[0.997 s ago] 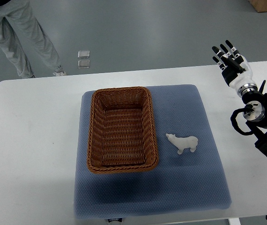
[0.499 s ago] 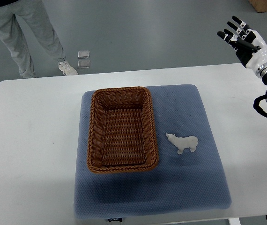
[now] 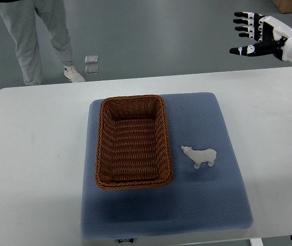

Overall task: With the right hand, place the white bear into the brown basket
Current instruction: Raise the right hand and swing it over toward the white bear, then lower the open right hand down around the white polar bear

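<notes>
Right hand (image 3: 261, 37) is seen at the upper right, beyond the table's (image 3: 33, 154) far edge, fingers spread, nothing held. White bear (image 3: 201, 156) lies on the blue mat (image 3: 207, 205), just right of the brown basket (image 3: 133, 141), not touching it.

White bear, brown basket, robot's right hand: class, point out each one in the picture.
white bear (image 3: 201, 157), top view, on its body
brown basket (image 3: 133, 180), top view, on its near rim
right hand (image 3: 258, 35), top view, on its palm

Right hand (image 3: 263, 36) risen toward far right corner; person (image 3: 38, 36) stepped right.
</notes>
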You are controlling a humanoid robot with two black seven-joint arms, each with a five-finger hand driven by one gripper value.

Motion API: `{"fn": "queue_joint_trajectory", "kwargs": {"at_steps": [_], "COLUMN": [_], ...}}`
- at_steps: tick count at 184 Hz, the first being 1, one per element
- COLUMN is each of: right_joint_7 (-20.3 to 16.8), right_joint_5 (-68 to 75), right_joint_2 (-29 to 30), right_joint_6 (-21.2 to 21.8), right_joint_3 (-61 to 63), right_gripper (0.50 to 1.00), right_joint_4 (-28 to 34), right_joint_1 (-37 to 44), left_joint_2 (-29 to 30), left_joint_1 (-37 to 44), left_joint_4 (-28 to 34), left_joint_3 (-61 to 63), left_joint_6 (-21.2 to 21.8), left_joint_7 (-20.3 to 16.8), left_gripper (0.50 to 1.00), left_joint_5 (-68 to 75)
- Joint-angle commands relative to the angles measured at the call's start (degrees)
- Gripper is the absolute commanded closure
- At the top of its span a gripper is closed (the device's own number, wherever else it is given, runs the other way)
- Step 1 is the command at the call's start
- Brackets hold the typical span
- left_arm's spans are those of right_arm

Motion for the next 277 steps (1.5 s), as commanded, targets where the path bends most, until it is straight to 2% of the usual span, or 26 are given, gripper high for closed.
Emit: {"fn": "queue_joint_trajectory", "kwargs": {"at_steps": [1,10,43,75,95,152,248,277], "right_joint_7": [-0.03,-0.12,-0.30,-1.79,-3.63,-8.29,-8.47,-8.38], "right_joint_5": [-7.63,-12.72,-27.84,-35.75,-39.27,-40.41,-40.59,-40.59], "right_joint_2": [-2.35,-3.23,-4.72,-4.46,-3.40,0.38,4.86,5.65], "right_joint_6": [3.50,6.22,9.91,15.27,16.77,16.68,14.83,13.34], "right_joint_3": [-3.51,-5.44,-11.50,-13.35,-13.79,-16.51,-16.43,-16.43], "right_gripper": [0.576,0.576,0.579,0.579,0.579,0.587,0.599,0.623], "right_joint_4": [3.21,5.58,12.70,15.25,16.04,17.45,17.54,17.45], "right_joint_1": [2.83,4.85,8.99,9.78,9.69,8.29,4.86,3.45], "left_joint_2": [0.00,0.00,0.00,0.00,0.00,0.00,0.00,0.00], "left_joint_1": [0.00,0.00,0.00,0.00,0.00,0.00,0.00,0.00], "left_joint_4": [0.07,-0.02,-0.02,-0.02,-0.02,-0.02,-0.02,-0.02], "left_joint_3": [0.00,0.00,0.00,0.00,0.00,0.00,0.00,0.00], "left_joint_6": [0.00,0.00,0.00,0.00,0.00,0.00,0.00,0.00], "left_joint_7": [-0.01,-0.01,-0.01,-0.01,-0.01,-0.01,-0.01,-0.01], "left_gripper": [0.500,0.500,0.500,0.500,0.500,0.500,0.500,0.500], "left_joint_5": [0.00,0.00,0.00,0.00,0.00,0.00,0.00,0.00]}}
